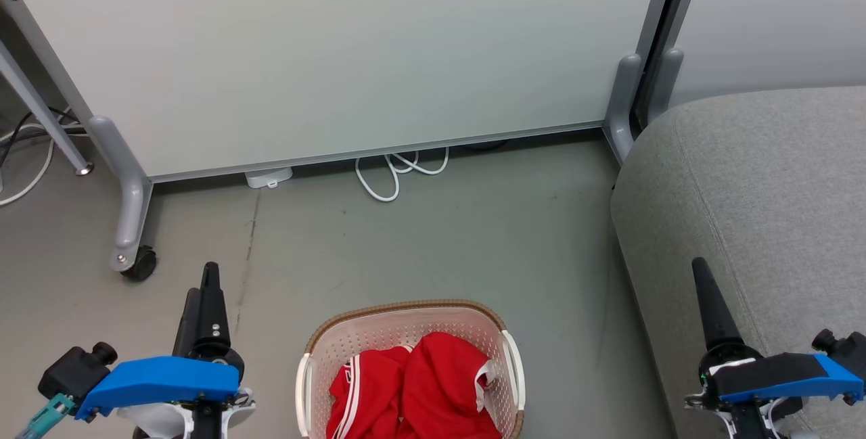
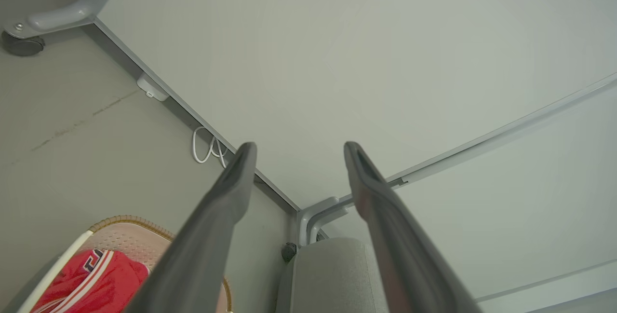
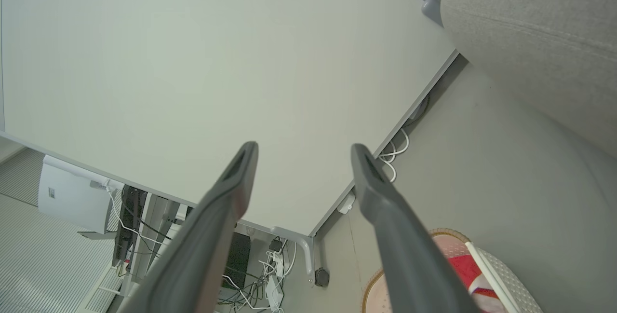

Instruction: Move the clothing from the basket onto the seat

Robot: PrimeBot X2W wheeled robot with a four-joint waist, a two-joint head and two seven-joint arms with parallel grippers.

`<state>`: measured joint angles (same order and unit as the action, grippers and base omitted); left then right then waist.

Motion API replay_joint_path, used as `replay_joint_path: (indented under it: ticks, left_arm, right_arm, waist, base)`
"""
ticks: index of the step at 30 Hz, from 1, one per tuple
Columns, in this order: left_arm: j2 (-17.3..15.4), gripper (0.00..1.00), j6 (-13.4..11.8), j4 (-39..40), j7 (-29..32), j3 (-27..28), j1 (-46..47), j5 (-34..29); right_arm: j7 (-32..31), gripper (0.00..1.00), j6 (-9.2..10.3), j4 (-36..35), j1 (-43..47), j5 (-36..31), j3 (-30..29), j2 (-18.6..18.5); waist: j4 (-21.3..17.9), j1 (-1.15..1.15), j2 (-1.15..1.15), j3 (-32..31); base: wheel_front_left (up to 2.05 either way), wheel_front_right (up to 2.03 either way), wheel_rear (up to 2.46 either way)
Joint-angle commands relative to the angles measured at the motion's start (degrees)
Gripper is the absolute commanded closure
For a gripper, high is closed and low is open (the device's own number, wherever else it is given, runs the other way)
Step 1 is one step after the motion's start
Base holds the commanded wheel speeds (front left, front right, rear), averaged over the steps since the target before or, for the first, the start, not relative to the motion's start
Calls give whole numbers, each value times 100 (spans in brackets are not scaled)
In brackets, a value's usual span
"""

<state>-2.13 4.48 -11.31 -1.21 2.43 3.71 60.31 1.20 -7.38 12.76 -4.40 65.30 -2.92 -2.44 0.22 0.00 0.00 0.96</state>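
Note:
The cream perforated basket [image 1: 406,308] with a brown rim stands on the floor at the bottom centre of the head view. Bright red clothing [image 1: 419,391] with white trim lies bunched inside it. At the right rises the light grey seat [image 1: 764,189]. My left gripper [image 1: 206,280] hovers left of the basket, and the left wrist view shows it [image 2: 300,145] open with nothing between its fingers, the basket [image 2: 125,219] and clothing [image 2: 91,279] at that view's lower left. Above the seat's front edge my right gripper [image 1: 700,273] is open too [image 3: 304,145], with the seat [image 3: 530,28] at upper right.
A pale partition panel [image 1: 338,53] on grey wheeled feet stands behind the basket, one caster [image 1: 139,263] at left. A white cable [image 1: 399,168] loops under its lower edge. Bare grey floor [image 1: 440,243] lies between panel, basket and seat.

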Motion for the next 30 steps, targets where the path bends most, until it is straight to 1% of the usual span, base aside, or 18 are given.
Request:
replay_joint_path:
  ticks: [1, 10, 16, 30]
  left_arm:
    - [-52, 0, -52, 90, -72, -86, 170, -340]
    - [-134, 0, -239, -81, -258, -371, 175, -1289]
    - [-178, 0, -345, -167, -371, -506, 203, -1724]
    - [-241, 0, -480, -239, -600, -729, 239, -2611]
  right_arm:
    - [71, 0, -6, -112, -141, -314, 45, -31]
    - [259, 0, -7, 11, -137, -1260, 187, -35]
    - [372, 0, -8, 74, -149, -1739, 243, -38]
    - [598, 0, -10, 140, -186, -2658, 361, -43]
  waist:
    - [4, 0, 0, 0]
    - [17, 0, 0, -9]
    - [30, 0, 0, -11]
    - [47, 0, 0, -7]
  base:
    - [0, 0, 0]
    - [0, 0, 0]
    - [0, 0, 0]
    - [0, 0, 0]
